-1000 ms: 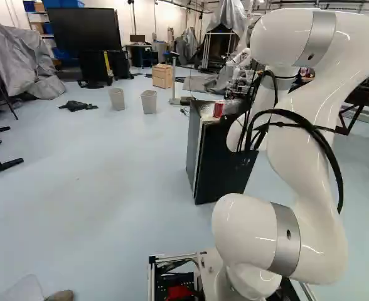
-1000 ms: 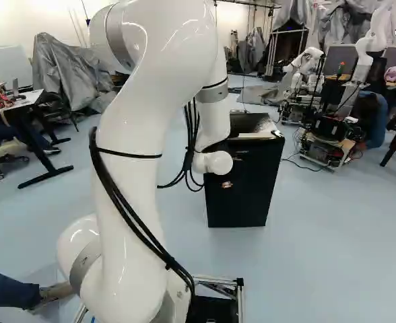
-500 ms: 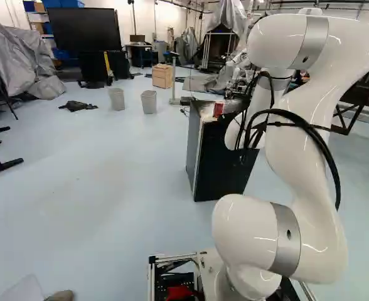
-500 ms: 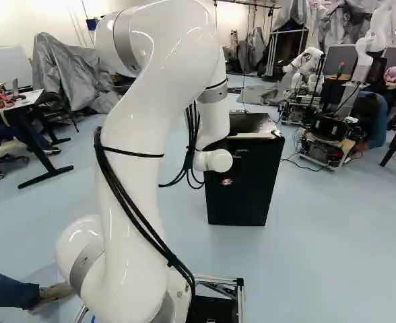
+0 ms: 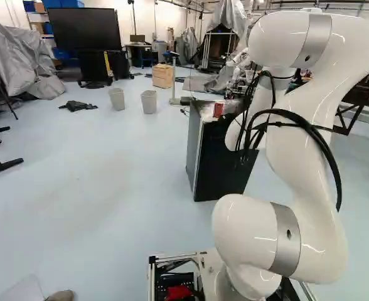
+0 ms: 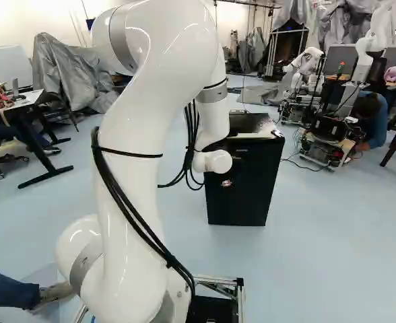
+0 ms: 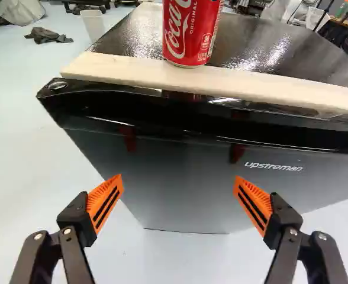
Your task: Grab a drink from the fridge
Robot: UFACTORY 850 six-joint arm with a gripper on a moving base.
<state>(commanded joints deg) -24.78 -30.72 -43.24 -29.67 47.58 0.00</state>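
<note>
The black fridge (image 5: 225, 166) stands ahead of the arm, also in the right base view as a fridge (image 6: 242, 195). Its dark front looks closed. A red can (image 5: 218, 109) stands upright on top; the wrist view shows this can (image 7: 191, 29) near the front edge, farther out than the fingers. In the right base view only a small orange bit of my gripper (image 6: 226, 182) shows below the wrist, before the fridge front. The wrist view has my gripper (image 7: 179, 198) open, its orange pads wide apart before the fridge front, nothing between them. The fridge's inside is hidden.
A pale strip (image 7: 221, 80) runs along the fridge top's front edge. Two bins (image 5: 149, 101) and a wooden box (image 5: 162, 76) stand beyond, left of the fridge. Another robot (image 6: 326, 138) is at the back right. A person's leg and foot (image 6: 53, 292) are beside the base.
The upper arm has shifted slightly against its lowest joint. The fridge's lower front edge sits very slightly farther away against the floor. The base has not visibly moved.
</note>
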